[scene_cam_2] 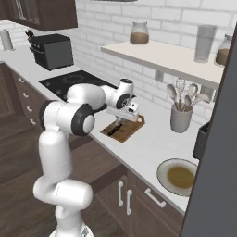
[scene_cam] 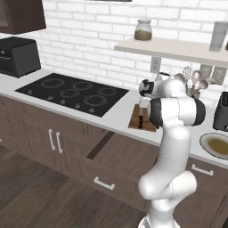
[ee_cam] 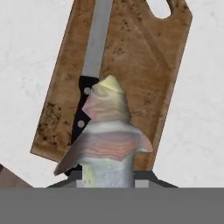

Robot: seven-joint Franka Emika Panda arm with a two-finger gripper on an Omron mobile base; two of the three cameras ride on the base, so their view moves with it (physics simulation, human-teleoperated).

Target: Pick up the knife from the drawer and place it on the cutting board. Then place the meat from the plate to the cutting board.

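The mid-brown cutting board (ee_cam: 142,74) lies on the white counter, also seen as the board (scene_cam: 135,121) and the board (scene_cam_2: 126,131). The knife (ee_cam: 93,48) rests along the board's left side, black handle toward me, and shows as a dark sliver, the knife (scene_cam: 140,121). My gripper (ee_cam: 108,180) hangs just above the board, shut on the meat (ee_cam: 107,131), a pale pinkish piece that hides part of the knife handle. The gripper (scene_cam_2: 121,120) points down over the board. The grey-rimmed plate (scene_cam: 205,141) sits to the right with a bare brownish centre, as does the plate (scene_cam_2: 162,172). The drawer (scene_cam: 116,156) stands pulled out below the counter.
A black cooktop (scene_cam: 73,93) lies left of the board, with a dark toaster oven (scene_cam: 18,55) beyond it. A utensil holder (scene_cam_2: 180,118) stands behind the board and a black appliance (scene_cam: 221,111) beside the plate. A shelf (scene_cam_2: 162,55) with jars hangs above.
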